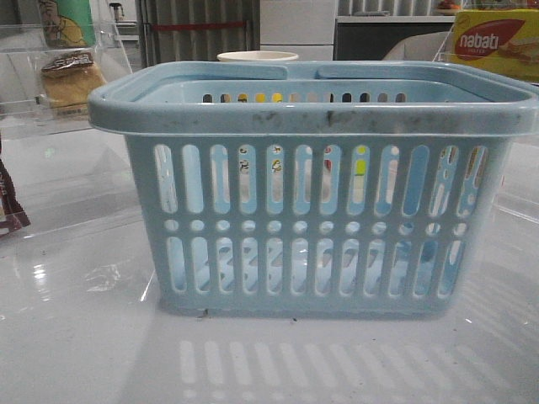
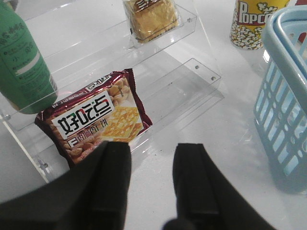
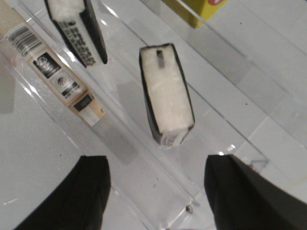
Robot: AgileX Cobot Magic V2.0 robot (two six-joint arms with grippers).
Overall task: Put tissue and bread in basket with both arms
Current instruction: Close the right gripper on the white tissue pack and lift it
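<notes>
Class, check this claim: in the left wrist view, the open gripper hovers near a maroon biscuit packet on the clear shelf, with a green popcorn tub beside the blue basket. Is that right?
One detail is wrong. The left wrist view shows the popcorn tub is yellow and white with red lettering, not green; the green item is a bottle. The left gripper is open, near the maroon packet on the clear shelf, tub beside the basket.

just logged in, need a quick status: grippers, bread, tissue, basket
Left gripper and right gripper open, empty. Bread on clear shelf, tissue on clear shelf, both untouched. Basket ahead, nothing blocking.
</notes>
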